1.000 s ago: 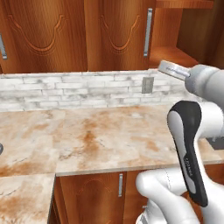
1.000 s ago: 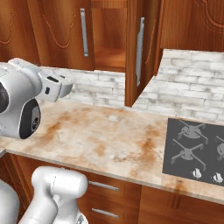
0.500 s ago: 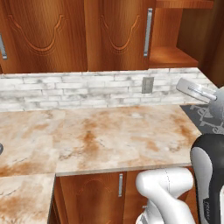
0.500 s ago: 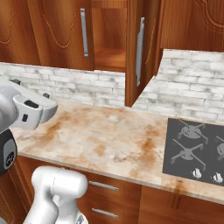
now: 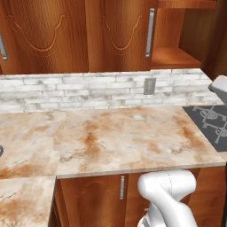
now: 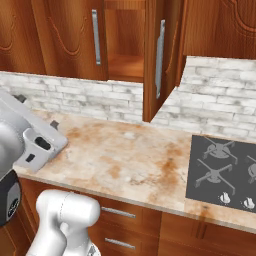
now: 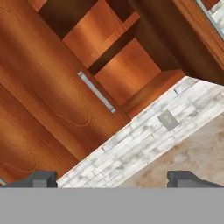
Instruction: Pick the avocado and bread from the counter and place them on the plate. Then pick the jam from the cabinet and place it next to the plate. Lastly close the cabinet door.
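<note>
Beige marbled counter (image 5: 115, 137) with rust-brown veins across the lower half of both base views, bare on the stretch in sight. Behind it a backsplash (image 5: 88, 91) of white-grey bricks, with a small grey wall outlet (image 5: 149, 86) set in it. Above, the reddish-brown cabinet (image 5: 175, 55), standing open, its wooden shelf (image 6: 125, 66) in plain sight and nothing on the part that shows. Cabinet door (image 6: 157, 60) swung out toward the room, seen edge-on in the right base view, long silver bar handle (image 6: 160, 57) on it. To the left of the opening, closed wooden panels (image 5: 44, 35) with a carved curl line. Below the counter, lower drawer fronts (image 6: 130, 220) with short silver handles. To the right, a dark grey stove top (image 6: 225, 167) with burners and small knobs, let into the counter.

White arm (image 5: 170, 199) rising from the bottom of the base views, its hand part (image 6: 30, 140) at the left edge of the right base view, above the counter and not touching it.

Gripper (image 7: 118, 179) in the hand view with the two dark fingertips (image 7: 39, 179) far apart, jaws wide, nothing between them. Aimed at the open cabinet and the brick wall, the view rolled to one side.
</note>
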